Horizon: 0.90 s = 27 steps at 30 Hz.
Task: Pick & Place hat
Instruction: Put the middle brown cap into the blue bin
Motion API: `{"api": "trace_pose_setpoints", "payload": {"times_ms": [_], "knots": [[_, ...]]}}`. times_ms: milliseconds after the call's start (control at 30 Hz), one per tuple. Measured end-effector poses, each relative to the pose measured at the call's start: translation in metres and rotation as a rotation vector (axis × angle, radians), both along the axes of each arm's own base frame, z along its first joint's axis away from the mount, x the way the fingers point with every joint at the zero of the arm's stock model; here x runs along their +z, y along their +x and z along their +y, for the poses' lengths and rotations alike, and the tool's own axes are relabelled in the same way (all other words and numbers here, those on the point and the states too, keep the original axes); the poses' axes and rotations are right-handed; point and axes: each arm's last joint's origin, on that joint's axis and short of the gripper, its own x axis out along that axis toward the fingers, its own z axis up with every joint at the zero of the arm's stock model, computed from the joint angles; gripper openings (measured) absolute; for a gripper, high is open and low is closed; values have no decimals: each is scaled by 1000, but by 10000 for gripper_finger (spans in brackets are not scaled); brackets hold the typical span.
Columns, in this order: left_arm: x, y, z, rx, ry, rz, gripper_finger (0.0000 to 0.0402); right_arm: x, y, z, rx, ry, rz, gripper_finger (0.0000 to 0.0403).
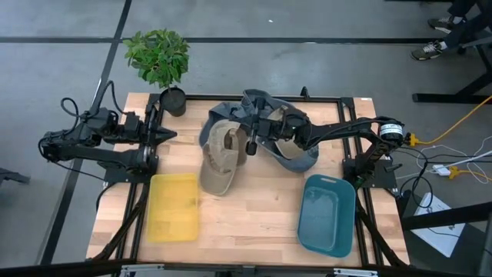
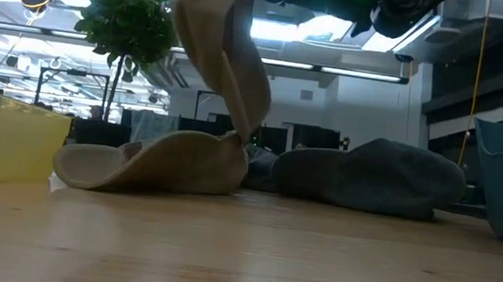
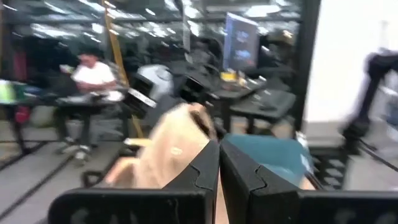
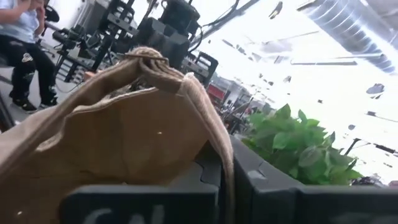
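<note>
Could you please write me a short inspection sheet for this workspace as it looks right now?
Surface: wooden table, bare in front.
Job's things: one tan hat held up in the air, another lying on the table; grey hat behind it; yellow tray and teal tray hold nothing.
Clutter: potted plant at the back left corner.
Grippers: right gripper shut on the lifted tan hat; left gripper shut, holding nothing, near the plant.
Cables: yellow cable on the floor, right.
Surroundings: seated person beyond the table.

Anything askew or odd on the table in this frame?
One tan hat hangs fully lifted: the right pincer, shut on its edge, holds it up while another lies on the table. The grey hat lies crumpled behind it.
</note>
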Motion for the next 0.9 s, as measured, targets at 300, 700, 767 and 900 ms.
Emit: {"api": "trace_pose_setpoints", "payload": {"times_ms": [300, 700, 767, 900], "knots": [[-8, 18, 2, 59, -78, 80, 21, 5, -2, 0, -26, -74, -49, 10], [-36, 76, 5, 126, -396, 311, 162, 6, -2, -1, -62, -166, -56, 10], [-40, 83, 8, 148, -426, 333, 193, 6, -2, -1, -66, -179, -50, 10], [-44, 89, 14, 192, -460, 337, 250, 5, -2, -1, -67, -183, -39, 10]]}}
